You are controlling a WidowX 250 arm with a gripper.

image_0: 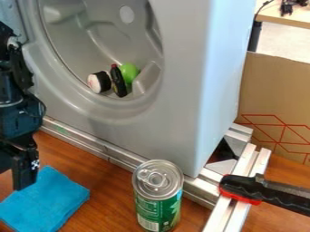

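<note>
Green can (158, 199) upright | blue cloth (48, 201) on table (109, 186), beside gripper (25, 177)

Fixed cam, approx. above the near part of the bench (112, 192), looks down at a slant w/ the lid of the can (158, 186) & its side both in view. Faces the front of the washer (181, 81) at an angle, off its R corner as seen, so front & R side both show. Pretty close: washer cut off at top, can & cloth (45, 199) nearest at btm, cardboard (275, 99) & other table (293, 19) in the bkgd, upper R.
</note>
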